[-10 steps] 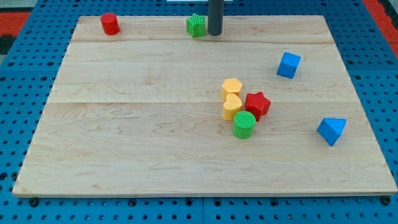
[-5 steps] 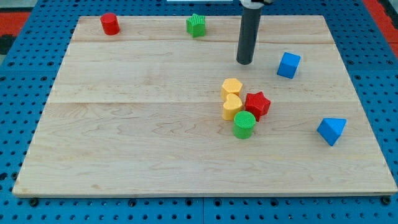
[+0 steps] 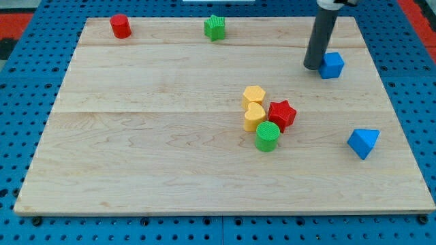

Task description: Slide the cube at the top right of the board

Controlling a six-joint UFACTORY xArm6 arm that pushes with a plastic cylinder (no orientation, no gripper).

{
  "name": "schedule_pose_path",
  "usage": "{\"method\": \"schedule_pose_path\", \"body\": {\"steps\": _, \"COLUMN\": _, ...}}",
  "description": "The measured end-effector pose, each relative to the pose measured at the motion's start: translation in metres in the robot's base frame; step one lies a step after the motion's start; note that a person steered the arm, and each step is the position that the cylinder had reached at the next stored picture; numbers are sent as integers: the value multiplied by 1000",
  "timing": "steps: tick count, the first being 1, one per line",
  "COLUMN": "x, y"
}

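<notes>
bright, even light; sharp focus

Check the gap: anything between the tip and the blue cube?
Nothing. In the camera view my tip sits right against the view's left side of the blue cube, with no block between them and no board showing in the gap.

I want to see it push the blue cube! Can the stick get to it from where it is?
Yes, it looks that way. My tip sits right against the blue cube, on its side toward the view's left, with nothing between them. The other blocks, like the red star, lie well away toward the view's bottom.
</notes>
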State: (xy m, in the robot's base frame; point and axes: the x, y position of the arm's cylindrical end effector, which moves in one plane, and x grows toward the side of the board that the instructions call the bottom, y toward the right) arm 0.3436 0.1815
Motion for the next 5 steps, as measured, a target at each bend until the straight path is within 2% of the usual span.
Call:
{"method": "schedule_pose_path", "body": {"steps": 1, "x": 31, "y": 5}}
{"method": "schedule_pose_path", "body": {"steps": 2, "x": 42, "y": 36}}
{"method": "schedule_pose_path", "body": {"steps": 4, "x": -32, "y": 20}}
{"method": "schedule_pose_path", "body": {"steps": 5, "x": -35, "y": 27}}
